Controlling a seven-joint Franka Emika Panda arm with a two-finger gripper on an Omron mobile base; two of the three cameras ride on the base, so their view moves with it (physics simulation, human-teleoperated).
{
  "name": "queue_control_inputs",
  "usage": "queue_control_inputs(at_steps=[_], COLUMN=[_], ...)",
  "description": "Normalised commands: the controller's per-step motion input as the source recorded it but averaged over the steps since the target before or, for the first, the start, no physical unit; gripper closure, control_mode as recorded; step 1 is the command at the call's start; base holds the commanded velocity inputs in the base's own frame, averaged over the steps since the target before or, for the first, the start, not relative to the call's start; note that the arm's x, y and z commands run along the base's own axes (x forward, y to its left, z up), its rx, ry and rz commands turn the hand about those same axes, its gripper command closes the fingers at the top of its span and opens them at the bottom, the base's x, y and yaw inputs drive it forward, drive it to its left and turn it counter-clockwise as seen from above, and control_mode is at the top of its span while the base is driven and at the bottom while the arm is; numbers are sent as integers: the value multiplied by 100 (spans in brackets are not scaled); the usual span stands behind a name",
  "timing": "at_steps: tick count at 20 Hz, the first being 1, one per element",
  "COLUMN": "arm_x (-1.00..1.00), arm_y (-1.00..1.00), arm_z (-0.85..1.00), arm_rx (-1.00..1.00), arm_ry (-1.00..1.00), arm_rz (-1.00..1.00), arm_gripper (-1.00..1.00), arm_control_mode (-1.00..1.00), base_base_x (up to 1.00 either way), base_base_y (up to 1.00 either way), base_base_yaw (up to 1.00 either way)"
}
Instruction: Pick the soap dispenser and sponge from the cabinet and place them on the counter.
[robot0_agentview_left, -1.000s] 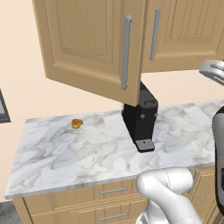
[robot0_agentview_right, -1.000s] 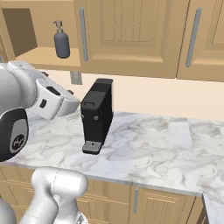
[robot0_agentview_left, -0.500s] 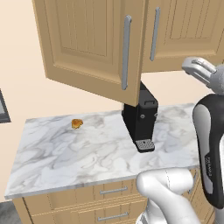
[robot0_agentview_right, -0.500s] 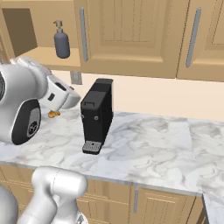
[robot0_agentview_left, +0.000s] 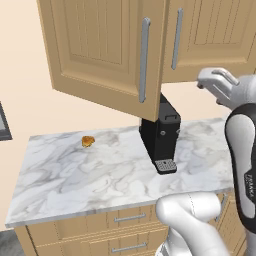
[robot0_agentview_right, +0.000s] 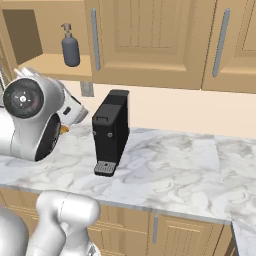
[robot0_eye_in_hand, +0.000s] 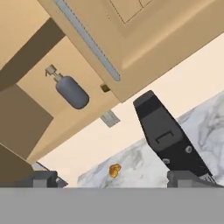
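The tool (robot0_eye_in_hand: 116, 178) is standing spread wide and grasping nothing, its two dark fingertips (robot0_eye_in_hand: 43, 178) rising at the lower left and lower right of the hand view, well apart from each other. In the left base view the tool (robot0_agentview_left: 216, 80) is showing at the right edge of the frame, in front of the closed cabinet doors and above the coffee machine (robot0_agentview_left: 161, 132).

The soap dispenser (robot0_agentview_right: 70, 46) is standing upright on the floor of the open cabinet (robot0_agentview_right: 150, 40), in the upper left of the right base view, just left of a long grey bar handle (robot0_agentview_right: 94, 39). In the hand view, which is rolled, the soap dispenser (robot0_eye_in_hand: 70, 90) is appearing tilted in the upper left, with its pump nozzle pointing up and left.

The open cabinet door (robot0_agentview_left: 102, 50) is swinging out across the upper middle of the left base view, hiding the cabinet's inside there.

The black coffee machine is standing on the marble bench (robot0_agentview_left: 90, 175) near the middle of each base view. A small orange-brown lump (robot0_agentview_left: 88, 141) is lying on the bench toward the left of the left base view, well apart from the coffee machine.
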Motion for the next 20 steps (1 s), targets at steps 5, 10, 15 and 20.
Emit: queue_control_inputs(at_steps=[5,10,15,20], arm_x=[23,18,33,46], arm_y=[33,35,38,36], arm_z=[0,-2,-6,-6], arm_rx=[10,9,7,6], arm_ry=[20,19,11,9], arm_rz=[28,28,24,22], arm_gripper=[-100,-100,-100,-100], arm_control_mode=[-100,-100,-100,-100], base_base_x=[0,0,0,0], base_base_y=[0,0,0,0], base_base_yaw=[0,0,0,0])
